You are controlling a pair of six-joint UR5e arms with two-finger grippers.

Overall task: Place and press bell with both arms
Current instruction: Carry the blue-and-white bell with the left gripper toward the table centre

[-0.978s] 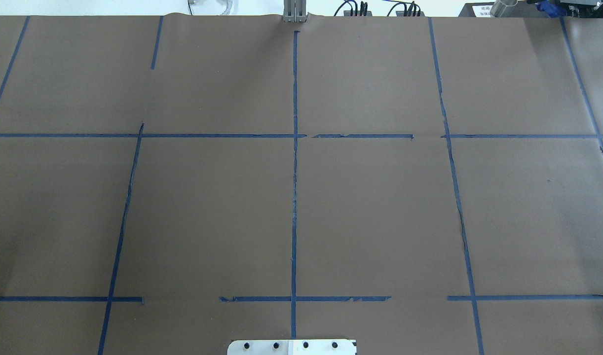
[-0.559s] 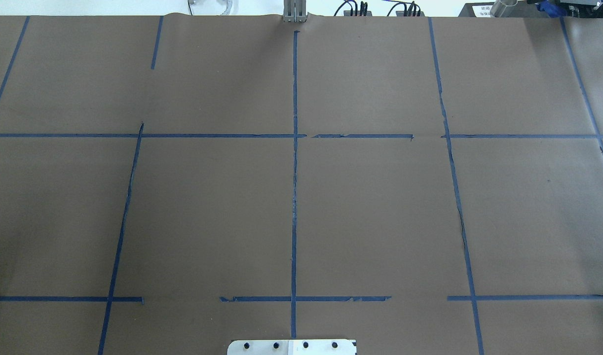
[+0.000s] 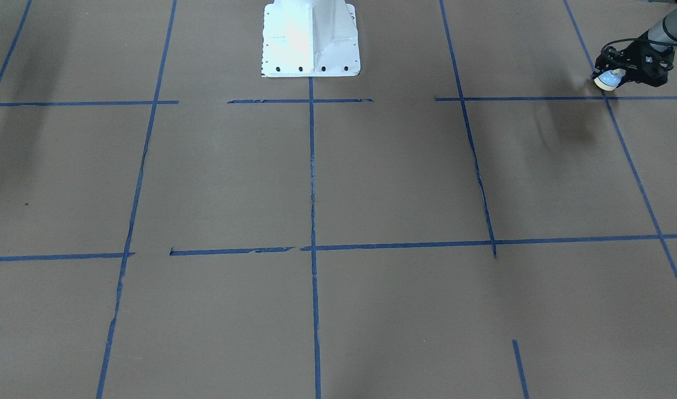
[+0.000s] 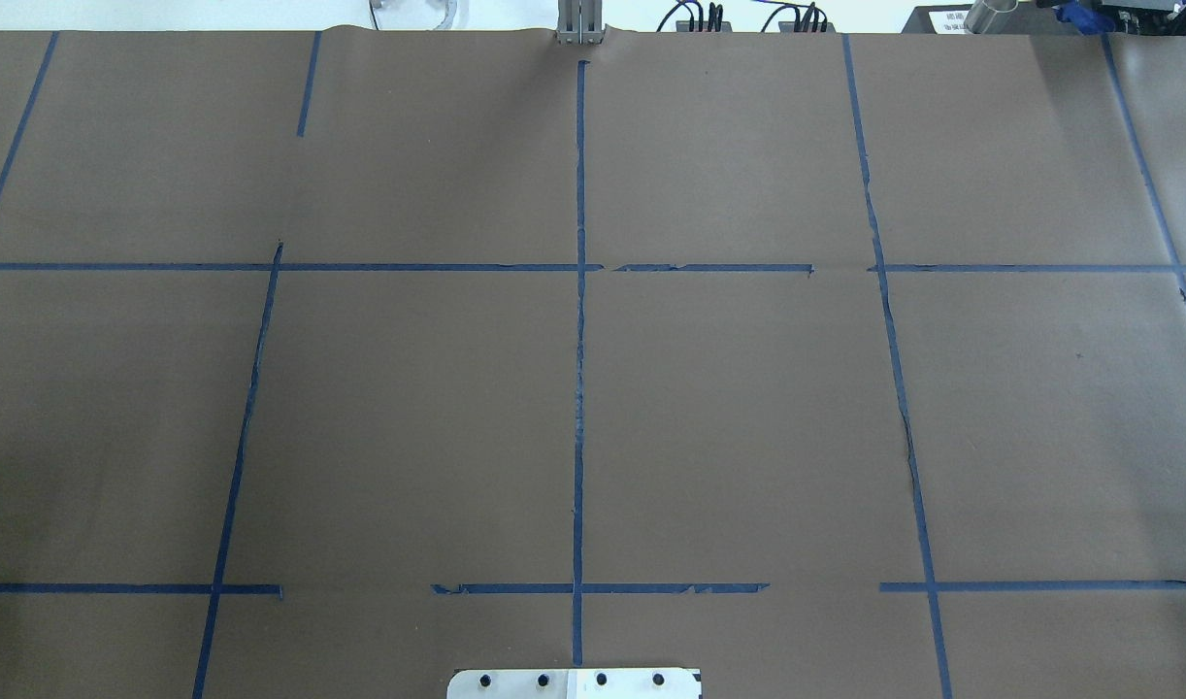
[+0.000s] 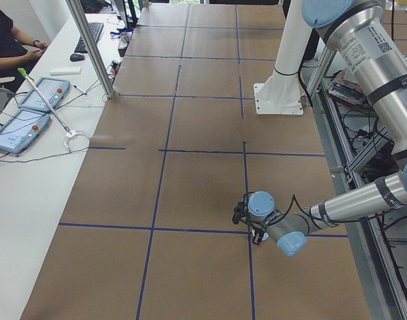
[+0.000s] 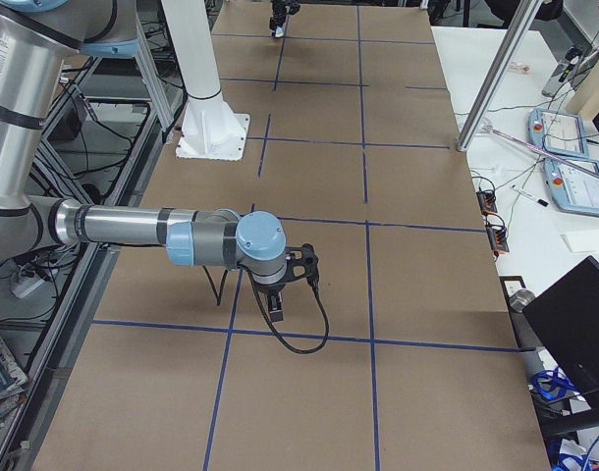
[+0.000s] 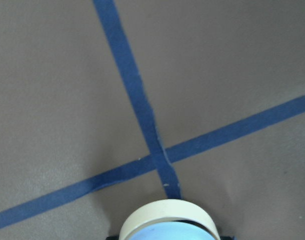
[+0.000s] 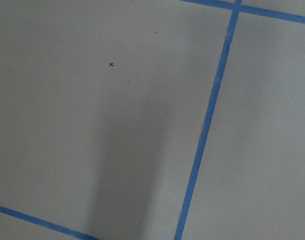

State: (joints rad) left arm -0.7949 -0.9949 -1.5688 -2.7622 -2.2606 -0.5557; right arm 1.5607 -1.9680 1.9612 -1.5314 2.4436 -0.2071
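- Exterior front-facing: my left pincer (image 3: 614, 76) is clamped on the light-blue dome-shaped desk bell with a cream base ring (image 3: 605, 82), near a blue tape crossing (image 3: 605, 98) on the brown paper-covered table (image 3: 372, 177). Its base looks angled; released so, it could roll.
- Overhead exterior: neither pincer shows.
- Left wrist-mounted: the bell (image 7: 165, 222) sits at the bottom edge; a weak grip might drop it.
- Exterior right: my right pincer (image 6: 277, 306) hangs well apart, gape unreadable; an off-centre press could skid the bell.

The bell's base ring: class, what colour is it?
Cream, under the light-blue dome of the bell; clearest in the left wrist-mounted view.
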